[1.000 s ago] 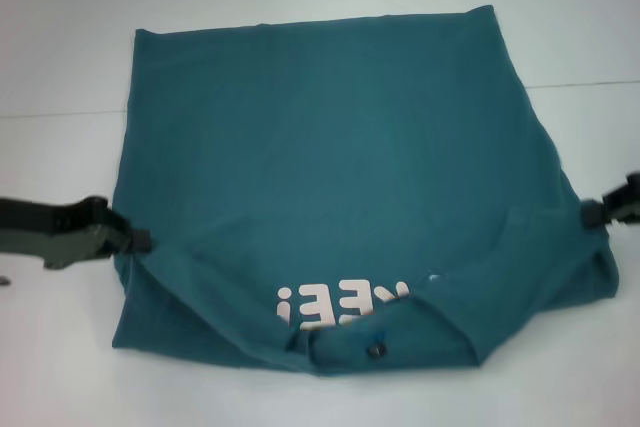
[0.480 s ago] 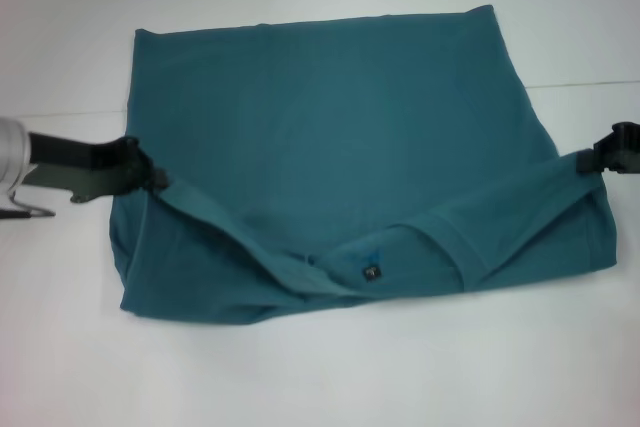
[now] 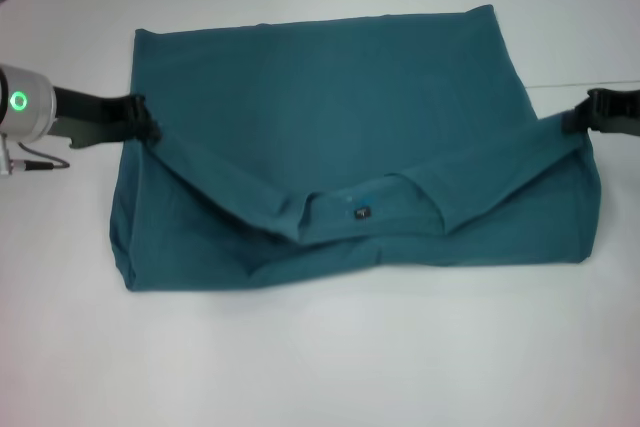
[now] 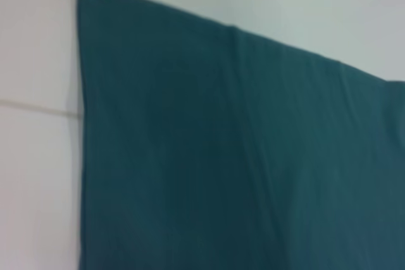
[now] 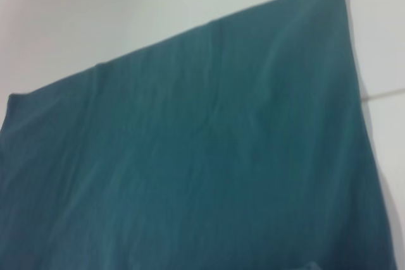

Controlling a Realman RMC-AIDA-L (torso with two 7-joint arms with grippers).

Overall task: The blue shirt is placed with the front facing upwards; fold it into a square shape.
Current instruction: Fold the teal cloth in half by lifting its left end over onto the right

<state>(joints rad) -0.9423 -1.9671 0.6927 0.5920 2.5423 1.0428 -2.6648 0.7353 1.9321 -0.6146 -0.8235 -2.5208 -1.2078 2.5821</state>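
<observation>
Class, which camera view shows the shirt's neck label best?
The head view: the neck label sits on the folded-over collar of the blue shirt. Both wrist views show only plain shirt fabric, no label.

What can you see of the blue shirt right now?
The blue shirt is dark teal, soft cotton-looking cloth lying on the white table. Its near part is lifted and folded toward the far hem, the fold sagging in the middle where the collar and small dark neck label show. The left gripper and right gripper pinch its two side edges.
</observation>
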